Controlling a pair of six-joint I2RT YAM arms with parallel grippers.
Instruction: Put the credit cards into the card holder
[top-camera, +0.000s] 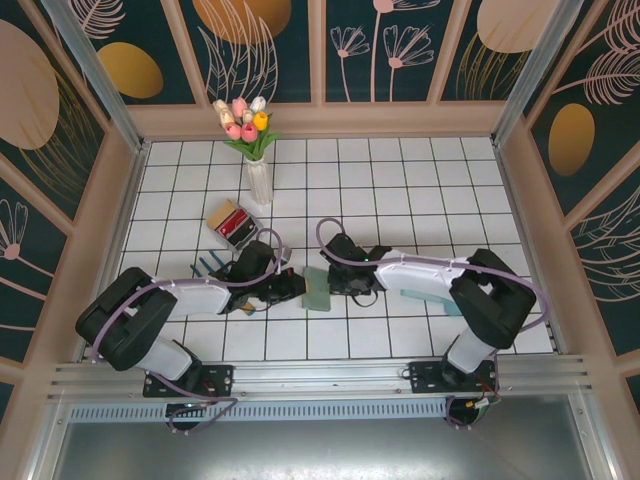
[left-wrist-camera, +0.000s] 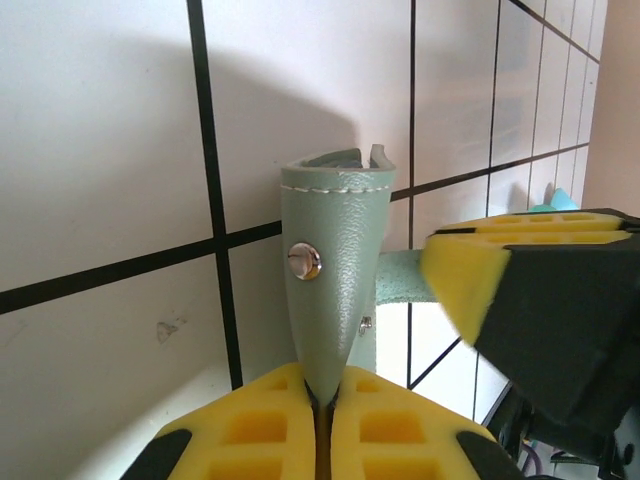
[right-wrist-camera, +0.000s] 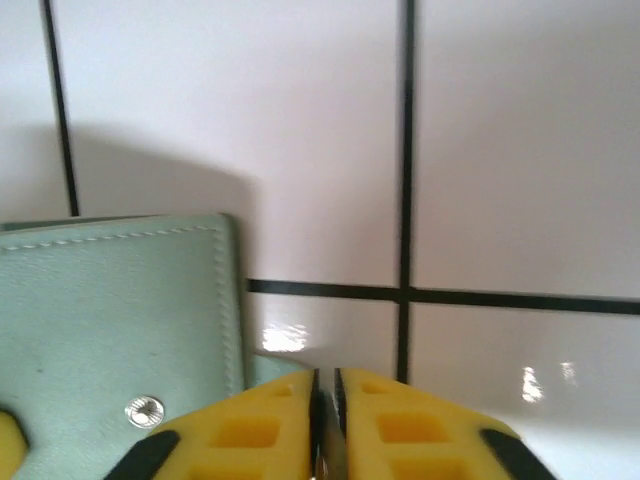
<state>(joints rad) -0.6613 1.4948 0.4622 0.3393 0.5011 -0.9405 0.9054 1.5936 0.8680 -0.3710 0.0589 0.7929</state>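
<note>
- Counter (top-camera: 420, 190): the card holder (top-camera: 318, 292) sits between my two sets of jaws, so the task looks early. I see no card in a pocket.
- Left gripper (left-wrist-camera: 322, 400): jaws clamped on the holder's edge, which stands straight up out of them.
- Right gripper (right-wrist-camera: 325, 390): jaws pressed together just beside the holder's edge. I can't tell if anything thin is pinched.
- Credit cards (top-camera: 207, 266): what look like loose ones lie behind the left jaws, away from the holder. All are left to load, I'd judge.
</note>
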